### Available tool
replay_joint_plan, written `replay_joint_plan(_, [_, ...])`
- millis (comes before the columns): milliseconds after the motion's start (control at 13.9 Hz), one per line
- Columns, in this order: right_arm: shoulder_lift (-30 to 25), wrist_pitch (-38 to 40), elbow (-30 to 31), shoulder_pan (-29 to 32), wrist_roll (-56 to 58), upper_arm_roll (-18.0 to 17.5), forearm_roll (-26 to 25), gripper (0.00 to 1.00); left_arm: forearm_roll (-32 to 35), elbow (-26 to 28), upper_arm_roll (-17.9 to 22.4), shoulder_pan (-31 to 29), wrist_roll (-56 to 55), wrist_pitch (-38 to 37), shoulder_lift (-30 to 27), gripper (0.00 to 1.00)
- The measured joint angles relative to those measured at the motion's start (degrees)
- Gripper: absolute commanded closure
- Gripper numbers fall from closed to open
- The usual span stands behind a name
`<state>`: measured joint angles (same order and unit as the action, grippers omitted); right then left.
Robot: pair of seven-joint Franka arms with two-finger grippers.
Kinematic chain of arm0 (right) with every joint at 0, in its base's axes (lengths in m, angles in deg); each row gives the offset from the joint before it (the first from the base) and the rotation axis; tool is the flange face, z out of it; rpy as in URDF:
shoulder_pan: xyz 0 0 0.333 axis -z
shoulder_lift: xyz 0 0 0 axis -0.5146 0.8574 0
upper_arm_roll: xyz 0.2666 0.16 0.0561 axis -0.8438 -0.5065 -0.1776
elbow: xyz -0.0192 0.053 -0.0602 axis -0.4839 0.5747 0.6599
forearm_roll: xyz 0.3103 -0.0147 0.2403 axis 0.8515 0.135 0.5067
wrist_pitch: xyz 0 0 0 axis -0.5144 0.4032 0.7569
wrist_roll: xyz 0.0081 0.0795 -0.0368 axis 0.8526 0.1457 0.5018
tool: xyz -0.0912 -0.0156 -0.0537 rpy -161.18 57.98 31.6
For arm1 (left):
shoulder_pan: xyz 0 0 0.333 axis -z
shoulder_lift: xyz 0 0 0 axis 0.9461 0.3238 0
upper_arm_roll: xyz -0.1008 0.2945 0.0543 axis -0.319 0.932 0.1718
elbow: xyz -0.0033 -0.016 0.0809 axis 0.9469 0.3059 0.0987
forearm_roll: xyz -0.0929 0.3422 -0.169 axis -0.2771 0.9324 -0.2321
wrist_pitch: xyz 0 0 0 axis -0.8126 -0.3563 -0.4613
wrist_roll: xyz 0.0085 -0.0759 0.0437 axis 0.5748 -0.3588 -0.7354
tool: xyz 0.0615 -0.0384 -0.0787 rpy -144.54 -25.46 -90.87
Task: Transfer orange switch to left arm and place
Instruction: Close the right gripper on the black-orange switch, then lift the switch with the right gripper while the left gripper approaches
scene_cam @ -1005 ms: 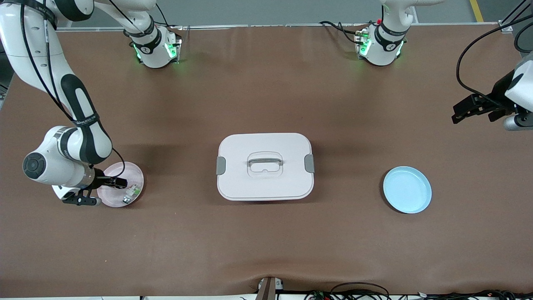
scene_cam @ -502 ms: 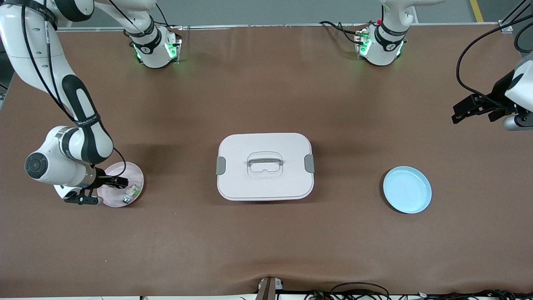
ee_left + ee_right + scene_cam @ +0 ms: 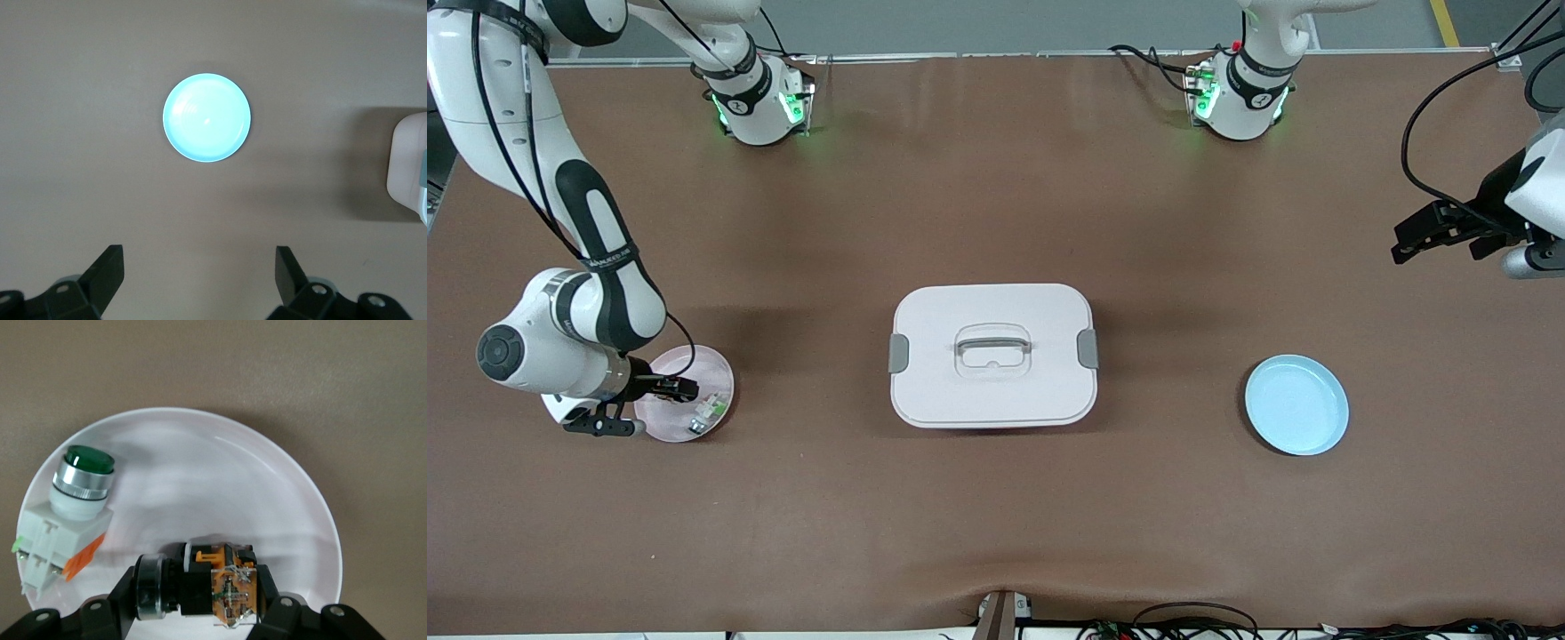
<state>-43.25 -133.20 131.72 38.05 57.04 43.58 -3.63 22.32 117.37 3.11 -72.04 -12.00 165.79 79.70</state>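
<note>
The orange switch (image 3: 200, 587), a black cylinder with a metal ring and an orange-and-clear contact block, lies on its side on the pink plate (image 3: 220, 473). My right gripper (image 3: 200, 595) is shut on it, one finger at each end. In the front view that gripper (image 3: 680, 388) sits low over the pink plate (image 3: 720, 373) at the right arm's end of the table. The white lidded box (image 3: 960, 391) stands mid-table. My left gripper (image 3: 1414, 240) hangs open and waits over the left arm's end, with nothing between its fingers (image 3: 107, 270).
A green-capped white component (image 3: 73, 513) lies on the same pink plate beside the switch. A pale blue plate (image 3: 1296, 404) sits between the box and the left arm's end. It also shows in the left wrist view (image 3: 207, 117), as does a corner of the box (image 3: 408, 167).
My right arm has shifted slightly at the pink plate and its fingers have closed on the switch. The left arm has not moved.
</note>
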Motion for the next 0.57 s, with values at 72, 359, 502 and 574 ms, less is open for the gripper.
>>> replay_joint_plan(72, [-0.01,2.76,-0.8,0.04,-0.01,0.05,1.96,1.0,0.0,0.0,0.0,0.0,0.0,0.0,0.0,0.0])
replay_joint_plan(359, [-0.34,17.4,-8.6,0.27,-5.07,0.41,6.03,1.0,0.0,-0.01,0.0,0.0,0.0,0.0,0.0,0.0])
replay_joint_plan(502, [-0.59,25.51,-13.41,0.27,-10.71,0.34,6.16,1.0,0.0,-0.02,0.0,0.0,0.0,0.0,0.0,0.0])
replay_joint_plan(574, [-0.77,29.74,-15.96,0.24,-13.45,0.24,6.23,1.0,0.0,-0.03,-0.01,0.01,0.0,0.0,0.0,0.0])
